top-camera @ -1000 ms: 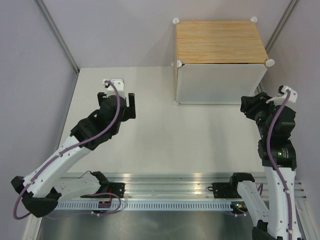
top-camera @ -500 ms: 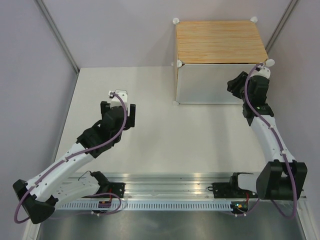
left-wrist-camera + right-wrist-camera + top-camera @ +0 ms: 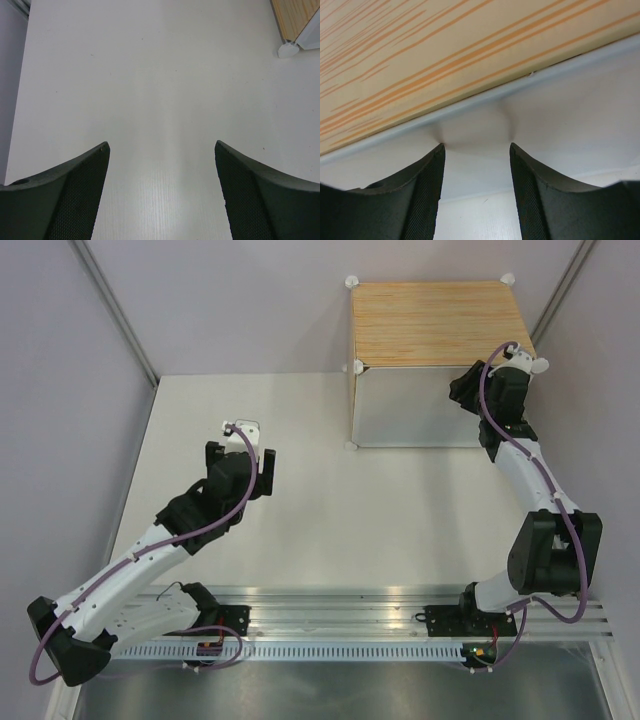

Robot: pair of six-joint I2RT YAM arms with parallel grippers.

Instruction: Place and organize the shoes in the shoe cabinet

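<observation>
The left gripper (image 3: 160, 150) hangs spread wide over the table (image 3: 330, 500) at 9 o'clock. The shoe cabinet (image 3: 435, 320) sits at 1 o'clock, its long axis 9-to-3 and its white door (image 3: 405, 405) facing 6. The right gripper (image 3: 476, 150), parted and holding nothing, points at the door's top edge.

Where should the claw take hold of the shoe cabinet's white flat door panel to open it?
Top edge of the white door panel, just below the bamboo-grain top, from the front; elsewhere it's flat. Right claw is in front of it.

Shoe cabinet (image 3: 440, 320) back right (on table (image 3: 330, 510))
</observation>
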